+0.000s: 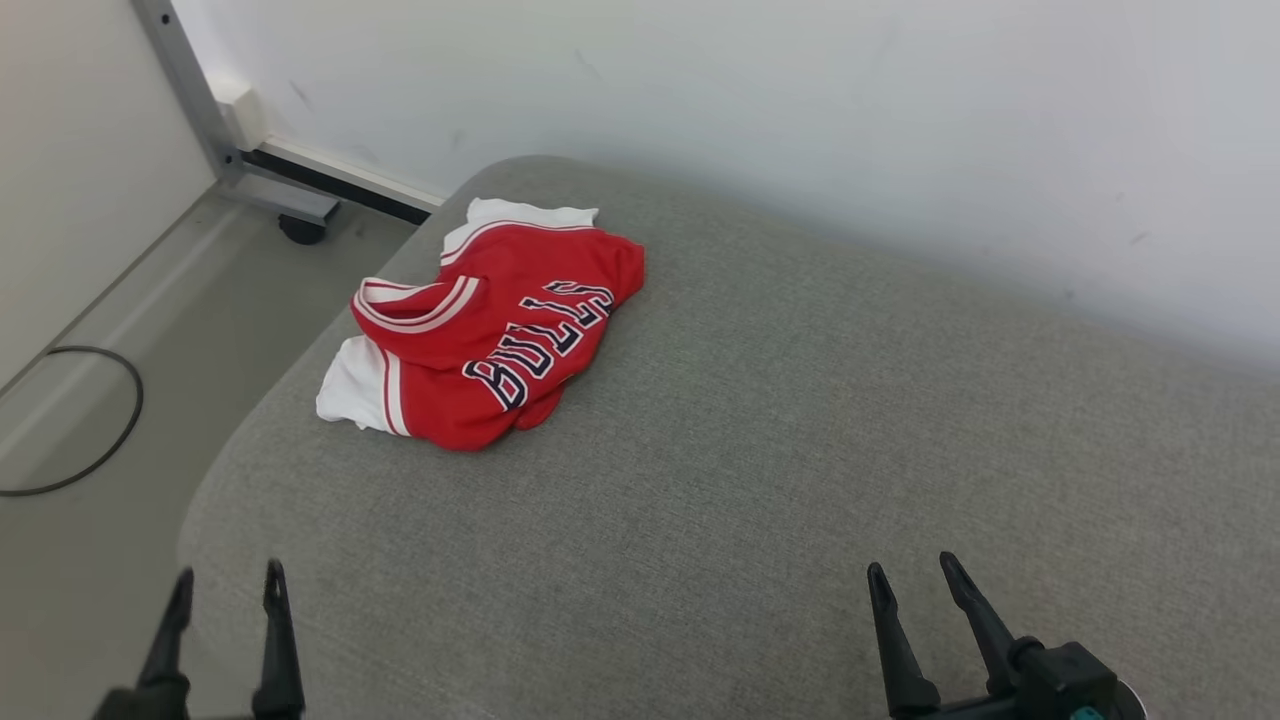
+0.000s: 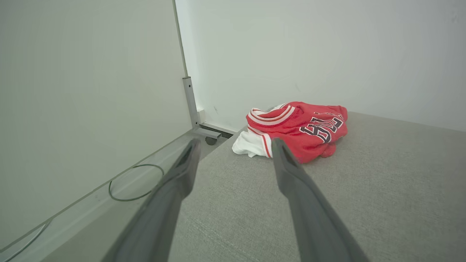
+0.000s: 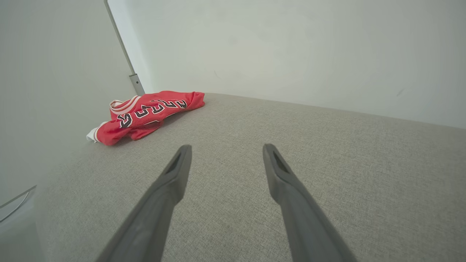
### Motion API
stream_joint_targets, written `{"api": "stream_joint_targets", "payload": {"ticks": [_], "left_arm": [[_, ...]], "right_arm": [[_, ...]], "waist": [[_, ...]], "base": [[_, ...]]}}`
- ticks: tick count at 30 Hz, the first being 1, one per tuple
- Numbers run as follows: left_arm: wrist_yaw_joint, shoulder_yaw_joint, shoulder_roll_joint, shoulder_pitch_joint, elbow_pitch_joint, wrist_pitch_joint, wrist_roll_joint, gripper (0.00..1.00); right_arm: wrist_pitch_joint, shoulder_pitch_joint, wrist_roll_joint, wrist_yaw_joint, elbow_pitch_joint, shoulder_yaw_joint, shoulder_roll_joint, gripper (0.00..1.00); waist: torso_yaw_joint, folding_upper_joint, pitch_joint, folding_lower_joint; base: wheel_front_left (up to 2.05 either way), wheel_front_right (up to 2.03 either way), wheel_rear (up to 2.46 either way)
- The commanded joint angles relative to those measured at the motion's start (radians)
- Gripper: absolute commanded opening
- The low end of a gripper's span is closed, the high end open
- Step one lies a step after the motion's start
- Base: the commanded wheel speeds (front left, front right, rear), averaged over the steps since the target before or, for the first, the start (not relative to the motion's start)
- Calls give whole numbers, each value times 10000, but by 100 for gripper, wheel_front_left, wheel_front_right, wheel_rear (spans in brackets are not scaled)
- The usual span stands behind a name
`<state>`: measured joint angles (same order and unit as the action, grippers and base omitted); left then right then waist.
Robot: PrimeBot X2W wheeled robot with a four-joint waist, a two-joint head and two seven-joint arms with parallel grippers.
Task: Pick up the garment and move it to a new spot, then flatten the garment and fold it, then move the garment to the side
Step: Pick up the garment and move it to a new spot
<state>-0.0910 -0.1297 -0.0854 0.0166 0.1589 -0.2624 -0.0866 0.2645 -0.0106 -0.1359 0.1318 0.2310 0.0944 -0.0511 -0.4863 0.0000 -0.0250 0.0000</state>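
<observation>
Two long dark fingers of the left gripper (image 1: 228, 572) are standing apart at the lower left of the head view with nothing between them, so this claw is open and empty. The right gripper (image 1: 912, 565) is showing the same state at the lower right: its tapered fingers are spreading in a narrow V and are gripping nothing. Both are hovering at the near part of a wide cushion (image 1: 760, 450), the left one just at its rounded left edge. The cushion is wearing a grey woven cover with a fine, slightly rough weave.

The jersey (image 1: 500, 330) is lying crumpled at the far left corner of this cushion, well apart from both grippers. Its cloth is red (the dark letters with white outline are reading right way up from the head), with a striped red and white collar and white cloth showing at two ends.

Behind the cushion a smooth pale wall (image 1: 800, 100) is rising. On the pale floor (image 1: 200, 330) a thin dark cable (image 1: 140, 400) is curving in a loop, near a grey metal post (image 1: 190, 90) with a small black wheel (image 1: 303, 230).
</observation>
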Motion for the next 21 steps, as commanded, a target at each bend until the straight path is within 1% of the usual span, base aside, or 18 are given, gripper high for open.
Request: {"api": "stream_joint_targets", "payload": {"ticks": [1,6,9,14,16,18,21], "left_arm": [[-59,-79,-118,-411,47,-19,24,100],[-281,-192,-622,-1851,525,-19,-311,100],[-341,-306,-978,-2843,990,-18,-749,100],[-384,-262,-1853,-4342,2029,-18,-1532,100],[-386,-30,-2242,-4926,2545,146,-2152,100],[-378,-84,-2654,-5550,3014,501,-2998,100],[-380,347,-3299,-6297,3532,1117,-3960,100]], "right_arm": [[8,112,96,-26,-90,33,15,100],[8,584,247,-26,-167,16,9,100],[8,936,293,-26,-249,24,9,100],[8,1511,190,-26,-400,104,10,100],[6,1666,112,-26,-457,86,7,100],[8,1821,60,-26,-497,126,10,100],[8,2010,2,-26,-532,125,10,100]], "waist": [[454,0,-365,0],[1243,0,-1093,0],[1744,0,-1633,0],[2568,0,-2496,0],[2837,0,-2752,0],[3106,0,-3004,0],[3418,0,-3291,0]], "base": [[0,0,0],[0,0,0],[0,0,0],[0,0,0],[0,0,0],[0,0,0],[0,0,0]]}}
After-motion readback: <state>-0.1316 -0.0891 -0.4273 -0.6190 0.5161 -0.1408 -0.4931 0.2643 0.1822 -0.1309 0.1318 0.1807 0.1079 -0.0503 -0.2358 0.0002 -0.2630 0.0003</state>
